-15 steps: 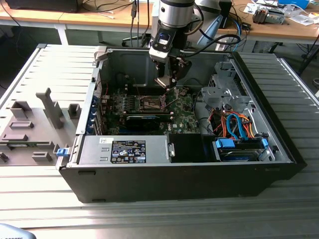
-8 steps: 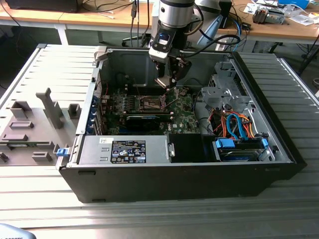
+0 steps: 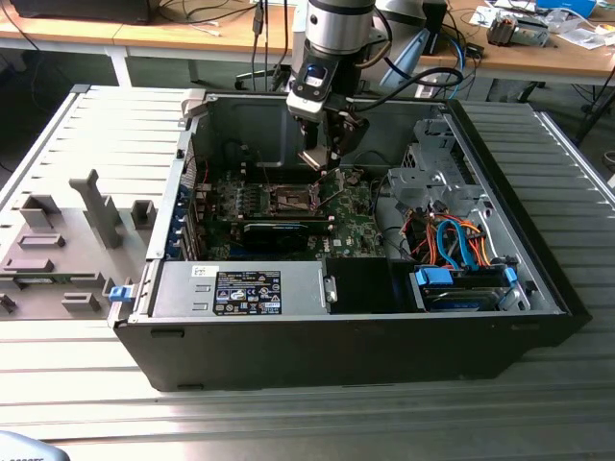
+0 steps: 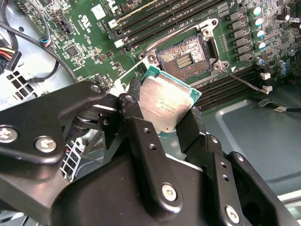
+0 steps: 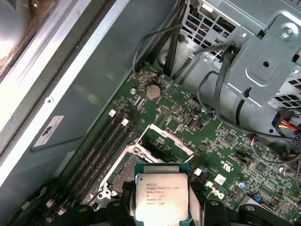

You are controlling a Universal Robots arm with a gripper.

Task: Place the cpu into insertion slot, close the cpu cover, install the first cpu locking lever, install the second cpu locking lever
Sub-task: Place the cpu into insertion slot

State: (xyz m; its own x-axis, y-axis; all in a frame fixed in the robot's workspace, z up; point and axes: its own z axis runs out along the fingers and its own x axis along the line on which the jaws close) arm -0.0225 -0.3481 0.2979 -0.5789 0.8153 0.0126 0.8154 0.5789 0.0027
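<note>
So: open PC case (image 3: 288, 360) lying on its side, green motherboard (image 3: 357, 235) on its floor. The gripper (image 3: 325, 158) is down inside the case and hovers over the board.

- Key relation: the insertion slot (image 3: 291, 200) sits below the fingertips and a bit toward the exterior view's left. In the second wrist view the slot (image 4: 184, 57) lies just past the fingertips, clear of them, no contact.
- Slot is bare: dark brownish contact field, metal rim. The cpu cover (image 5: 173, 141) looks swung up off it, thin frame with an open window; not certain of its exact angle.
- Gripper (image 4: 163, 117) is pinching the cpu (image 4: 167, 101) by two opposite edges, black fingers (image 4: 141, 136) on either side.
- The part is square, so no long axis; its edges look turned well off the slot's, my read only.
- The cpu looks like a pale silver-beige lid with small print, with a thin green-teal substrate border showing around it and the lid side toward both wrist cameras. It's held off the board, not seated.
</note>
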